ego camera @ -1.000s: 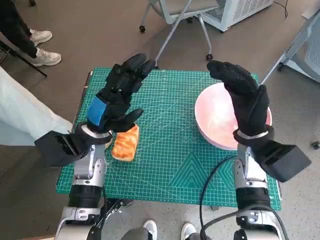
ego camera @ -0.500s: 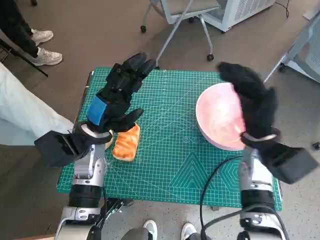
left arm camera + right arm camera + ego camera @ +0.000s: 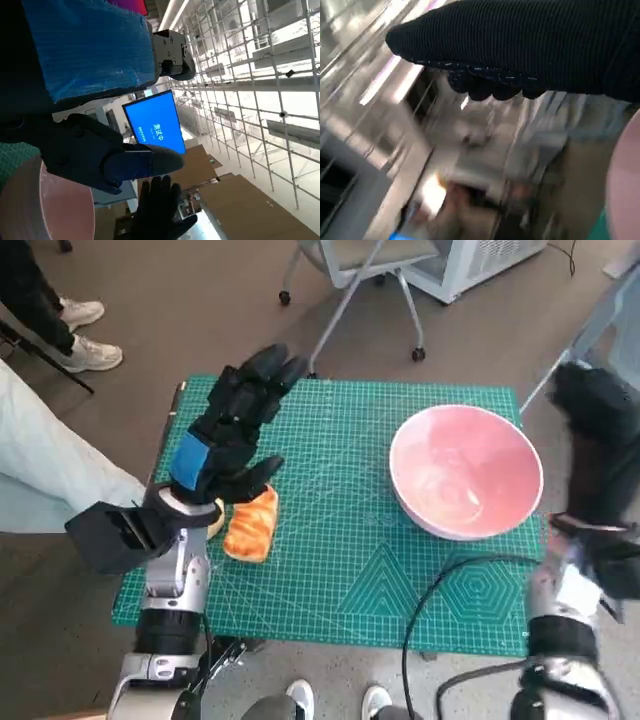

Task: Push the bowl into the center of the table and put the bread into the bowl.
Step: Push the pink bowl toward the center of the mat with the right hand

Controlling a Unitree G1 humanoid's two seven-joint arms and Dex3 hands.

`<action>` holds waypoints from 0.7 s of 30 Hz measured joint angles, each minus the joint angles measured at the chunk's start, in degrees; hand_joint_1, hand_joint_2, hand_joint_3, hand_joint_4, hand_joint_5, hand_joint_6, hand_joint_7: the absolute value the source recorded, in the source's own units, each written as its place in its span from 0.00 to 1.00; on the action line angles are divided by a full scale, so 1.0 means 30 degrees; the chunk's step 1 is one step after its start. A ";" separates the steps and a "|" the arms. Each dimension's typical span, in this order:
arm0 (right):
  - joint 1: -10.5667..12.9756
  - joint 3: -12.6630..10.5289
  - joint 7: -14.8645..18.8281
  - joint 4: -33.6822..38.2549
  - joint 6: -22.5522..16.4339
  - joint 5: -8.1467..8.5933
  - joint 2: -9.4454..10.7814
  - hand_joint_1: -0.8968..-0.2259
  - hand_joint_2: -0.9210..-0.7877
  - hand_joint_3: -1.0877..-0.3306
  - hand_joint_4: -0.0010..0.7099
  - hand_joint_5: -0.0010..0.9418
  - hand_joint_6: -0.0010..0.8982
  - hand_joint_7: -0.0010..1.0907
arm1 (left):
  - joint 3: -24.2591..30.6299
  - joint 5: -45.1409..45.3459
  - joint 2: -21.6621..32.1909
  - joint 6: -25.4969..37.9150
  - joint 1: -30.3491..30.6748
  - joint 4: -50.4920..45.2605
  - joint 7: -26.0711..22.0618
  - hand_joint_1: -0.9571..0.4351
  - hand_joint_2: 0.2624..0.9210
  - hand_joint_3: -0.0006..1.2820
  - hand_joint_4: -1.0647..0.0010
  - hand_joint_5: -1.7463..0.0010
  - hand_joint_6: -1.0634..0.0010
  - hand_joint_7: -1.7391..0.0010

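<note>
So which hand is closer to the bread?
Left. The left hand hovers high above the bread; the right hand is off the table's right edge, beside the bowl.

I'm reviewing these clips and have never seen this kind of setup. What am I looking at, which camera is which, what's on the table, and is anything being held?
This is a humanoid robot standing at a small table. The wide picture comes from a camera on its head, looking steeply down; its arms rise from below. The left hand, black with blue tape, hangs open above the bread. The right hand, in a black knitted glove, is beyond the table's right edge, beside the pink bowl, and looks empty. The other two pictures come from cameras behind each hand and may be turned: the left wrist view shows the taped hand and the bowl's rim, the right wrist view mostly the glove, blurred. A green cutting mat covers the table. The bowl sits toward the right side and is empty. Neither hand holds anything.
</note>
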 measured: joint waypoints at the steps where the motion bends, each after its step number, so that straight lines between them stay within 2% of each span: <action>1: -0.0121 -0.0118 -0.0204 0.0380 0.0010 -0.0001 -0.0190 0.42 0.00 0.32 0.26 0.00 0.15 0.32 | 0.0014 0.0011 0.0013 -0.0034 -0.0001 0.0009 0.0003 0.27 1.00 0.36 1.00 0.82 1.00 0.73; 7: -0.0740 -0.0964 -0.0880 0.2552 0.0852 0.0207 -0.1027 0.44 0.00 0.28 0.20 0.00 0.14 0.30 | 0.0099 0.0095 0.0185 -0.0245 -0.0003 0.0194 0.0126 0.27 1.00 0.36 1.00 0.82 1.00 0.73; 12: -0.1032 -0.1843 -0.0630 0.3784 0.2349 0.0990 -0.1046 0.44 0.00 0.29 0.15 0.01 0.13 0.28 | 0.0141 0.0132 0.0231 -0.0269 -0.0004 0.0314 0.0254 0.26 1.00 0.37 1.00 0.82 1.00 0.73; 15: -0.1134 -0.2251 -0.0502 0.4394 0.3317 0.1227 -0.1043 0.46 0.00 0.27 0.13 0.00 0.12 0.27 | 0.0148 0.0151 0.0239 -0.0357 -0.0004 0.0364 0.0306 0.26 1.00 0.37 1.00 0.82 1.00 0.73; 21: -0.1147 -0.2434 -0.0681 0.5137 0.5061 0.1171 -0.0977 0.53 0.00 0.21 0.13 0.00 0.16 0.21 | 0.0164 0.0167 0.0253 -0.0547 -0.0003 0.0374 0.0371 0.26 1.00 0.37 1.00 0.81 1.00 0.72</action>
